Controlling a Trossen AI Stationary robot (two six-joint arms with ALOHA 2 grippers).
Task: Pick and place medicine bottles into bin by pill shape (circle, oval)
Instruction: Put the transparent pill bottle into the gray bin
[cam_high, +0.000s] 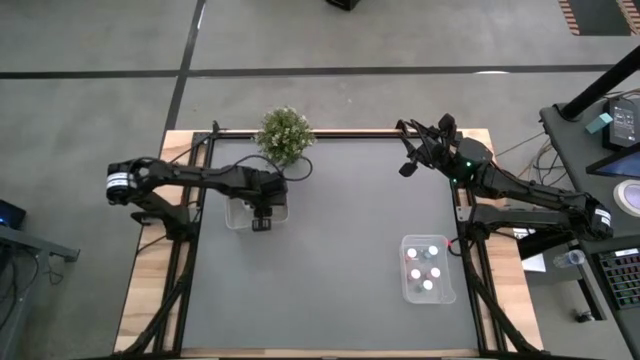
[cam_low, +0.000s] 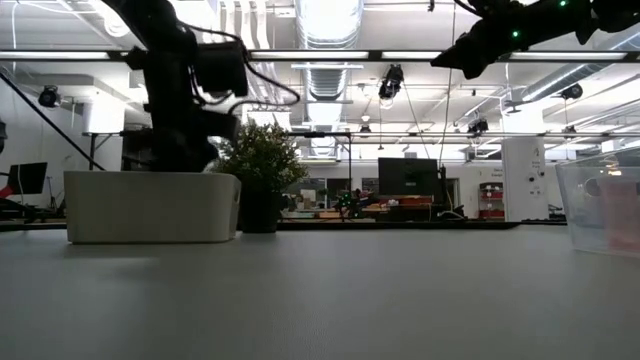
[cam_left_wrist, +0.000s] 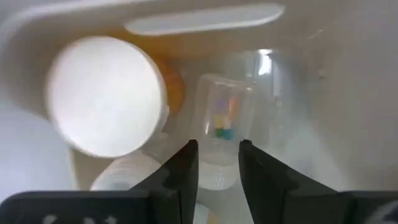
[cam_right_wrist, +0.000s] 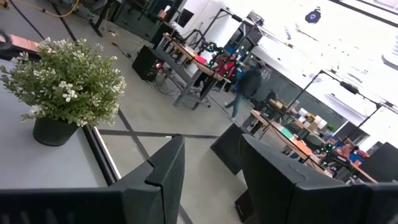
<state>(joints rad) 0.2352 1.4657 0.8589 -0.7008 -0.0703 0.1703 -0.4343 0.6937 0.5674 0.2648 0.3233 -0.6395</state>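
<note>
Blurred up close: small clear bottle (cam_left_wrist: 222, 127), colours inside unreadable; orange bottle (cam_left_wrist: 107, 94) mostly hidden behind its white cap.

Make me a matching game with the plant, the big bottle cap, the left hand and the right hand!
Things:
1. plant
2. big bottle cap
3. left hand
4. right hand

Matches:
A. down in the white bin
B. white and round
C. at the table's far edge
D. raised near the far right corner, holding nothing

Pairs: 1-C, 2-B, 3-A, 4-D
</note>
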